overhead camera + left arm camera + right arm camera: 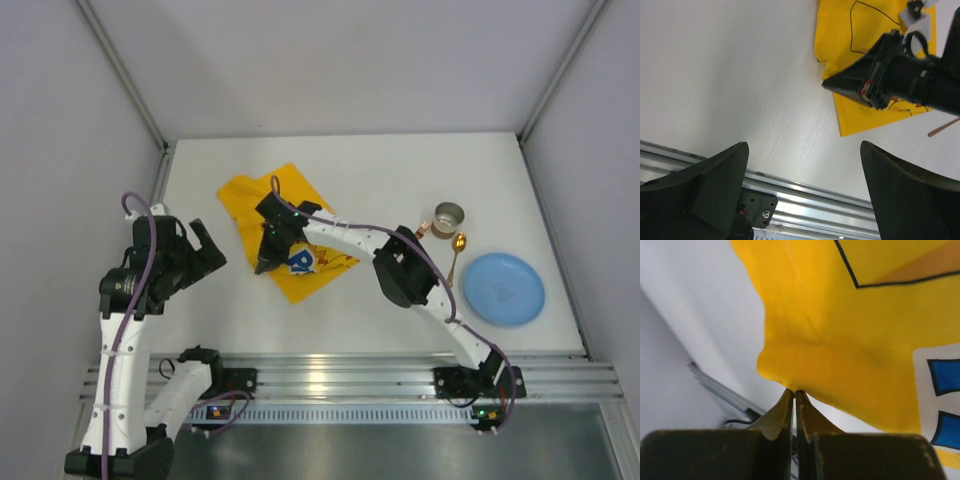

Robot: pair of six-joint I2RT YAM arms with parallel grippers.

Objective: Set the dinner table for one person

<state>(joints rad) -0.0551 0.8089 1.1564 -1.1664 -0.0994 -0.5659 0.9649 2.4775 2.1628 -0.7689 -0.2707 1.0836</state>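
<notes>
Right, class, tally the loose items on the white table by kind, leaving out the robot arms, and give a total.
Yellow cloth mat: 1
Blue plate: 1
Metal cup: 1
Gold spoon: 1
Copper utensil, partly hidden: 1
Total: 5

Both arms have white links and black joints. A purple cable [140, 250] runs along the left arm [118, 345], and a similar one follows the right arm [345, 238]. The left end effector [805, 147] has broad, black, tapering fingers [715, 185]. The right end effector [794, 392] has dark wedge-shaped fingers [777, 415] with scuffed edges.
</notes>
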